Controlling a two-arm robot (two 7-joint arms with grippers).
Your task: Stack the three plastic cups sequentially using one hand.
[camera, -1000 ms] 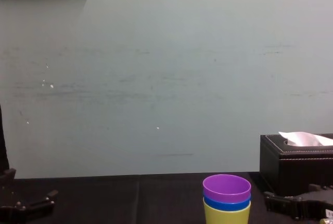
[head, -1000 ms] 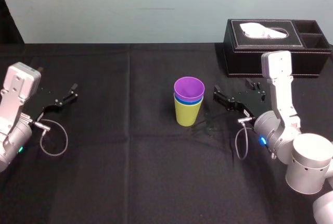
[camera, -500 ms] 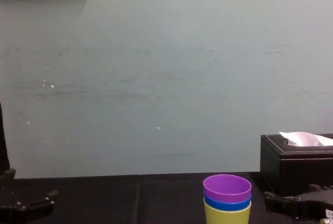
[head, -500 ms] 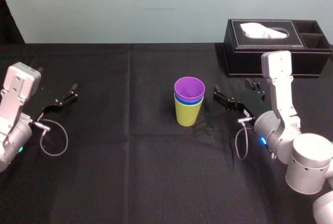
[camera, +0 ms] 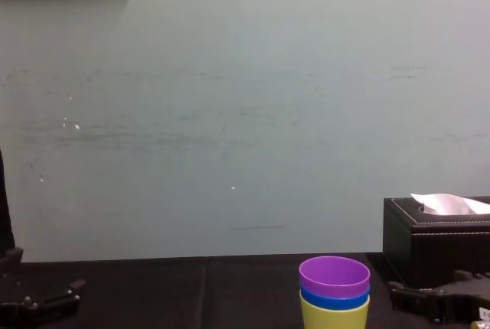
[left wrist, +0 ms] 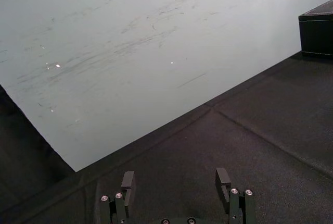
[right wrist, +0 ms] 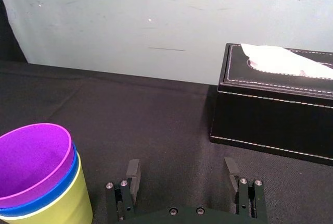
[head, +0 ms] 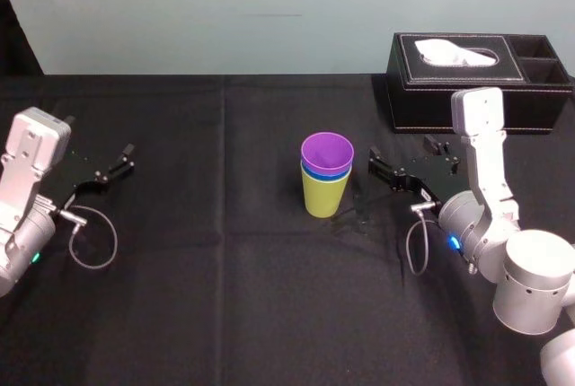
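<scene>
At the middle of the black table cloth [head: 225,296], the three cups are standing nested as one upright stack. The purple cup [head: 326,152] is sitting inside the blue cup [head: 325,173], of which little more than a rim band is showing. Both are sitting in the yellow-green cup [head: 324,195], whose base is resting on the cloth.

To my eye the stacking itself is looking finished, and the letting-go and clearing away are already done. What the moment is calling for, I would judge, is keeping still, clear of the cups. The fingers should be kept wide so that nothing is brushing the tall, light stack and tipping it.

Just beside the stack, on its right, the right gripper [head: 374,163] is hovering low over the cloth and pointing past the cups toward the back wall, not touching them. Its fingers are standing spread with nothing between them, and from its own wrist camera the stack is lying off to one side of the gap, not within it.

Well apart, at the left of the table, the left gripper [head: 121,160] is sitting parked, its fingers likewise spread and empty. Behind the right arm, a black tissue box [head: 476,72] is standing at the far right.
</scene>
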